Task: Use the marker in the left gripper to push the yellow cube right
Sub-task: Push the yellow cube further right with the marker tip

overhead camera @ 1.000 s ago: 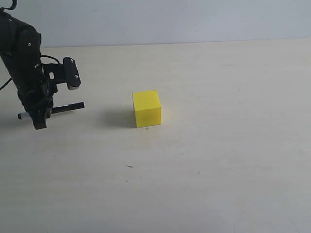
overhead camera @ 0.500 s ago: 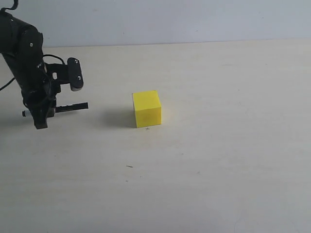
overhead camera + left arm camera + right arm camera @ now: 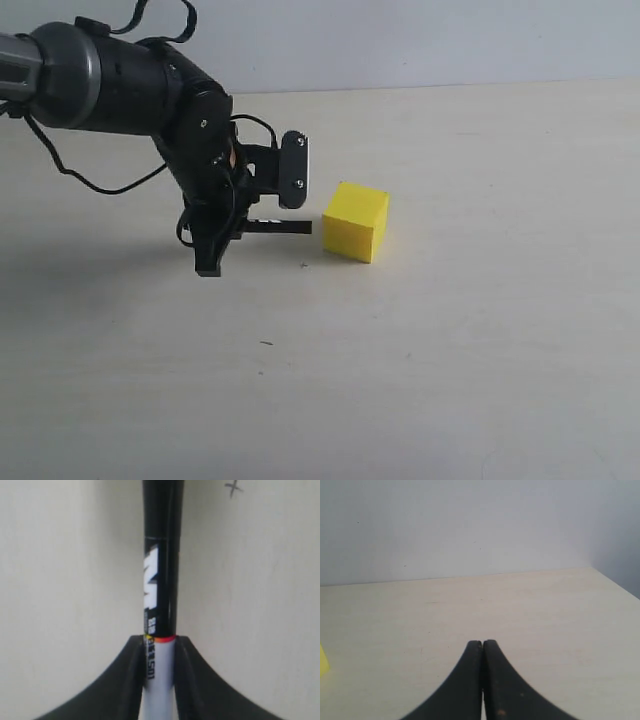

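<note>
The yellow cube (image 3: pixel 356 222) sits on the pale table, turned so one corner faces the front. My left gripper (image 3: pixel 222 238) stands just left of it, shut on the marker (image 3: pixel 280 227). The marker lies level, and its black cap points right, ending a hair short of the cube's left face or just touching it. In the left wrist view the black fingers (image 3: pixel 134 680) clamp the white barrel of the marker (image 3: pixel 160 580), while the cube is out of that view. My right gripper (image 3: pixel 482 642) is shut with nothing in it; a sliver of the yellow cube (image 3: pixel 322 662) shows at that view's edge.
The pale wooden table (image 3: pixel 480 330) runs back to a grey wall (image 3: pixel 420 40). A small pen cross (image 3: pixel 303 265) is drawn on the table just below the marker tip, also the pen cross (image 3: pixel 233 487) in the left wrist view. A dark speck (image 3: pixel 266 343) lies nearer the front.
My left arm has swept far to the right with the marker. The cube has slid right off the pen cross and turned a little.
</note>
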You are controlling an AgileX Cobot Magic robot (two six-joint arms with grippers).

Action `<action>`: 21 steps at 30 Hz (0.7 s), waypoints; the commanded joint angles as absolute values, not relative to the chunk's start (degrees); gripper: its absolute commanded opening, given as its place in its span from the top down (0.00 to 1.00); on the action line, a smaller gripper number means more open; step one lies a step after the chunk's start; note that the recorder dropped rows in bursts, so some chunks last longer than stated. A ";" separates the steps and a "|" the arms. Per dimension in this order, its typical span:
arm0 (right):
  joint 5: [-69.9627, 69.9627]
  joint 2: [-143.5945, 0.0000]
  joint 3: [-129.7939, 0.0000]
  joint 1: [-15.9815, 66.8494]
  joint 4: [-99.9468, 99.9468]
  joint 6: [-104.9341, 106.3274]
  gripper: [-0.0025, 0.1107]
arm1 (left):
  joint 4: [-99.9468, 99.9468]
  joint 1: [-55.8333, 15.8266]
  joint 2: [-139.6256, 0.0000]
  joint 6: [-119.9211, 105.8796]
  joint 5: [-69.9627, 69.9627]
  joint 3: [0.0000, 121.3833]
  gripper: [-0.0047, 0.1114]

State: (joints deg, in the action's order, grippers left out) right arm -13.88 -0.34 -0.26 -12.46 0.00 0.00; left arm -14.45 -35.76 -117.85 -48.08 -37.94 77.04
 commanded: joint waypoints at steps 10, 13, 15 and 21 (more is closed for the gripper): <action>-13.67 -0.25 0.00 -12.68 0.00 0.00 0.98 | -16.07 -30.51 -118.67 -46.39 -38.39 77.83 0.96; -13.67 -0.25 0.00 -12.68 0.00 0.00 0.98 | -13.71 -32.35 -120.69 -46.39 -33.92 79.46 0.96; -13.67 -0.25 0.00 -12.68 0.00 0.00 0.98 | -13.25 -34.26 -121.84 -46.39 -33.44 80.88 0.96; -13.67 -0.25 0.00 -12.68 0.00 0.00 0.98 | -12.61 -40.70 -122.84 -48.02 -38.03 82.59 0.96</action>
State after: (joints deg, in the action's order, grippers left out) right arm -13.88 -0.34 -0.26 -12.46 0.00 0.00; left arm -13.67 -38.56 -122.90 -47.31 -36.62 82.01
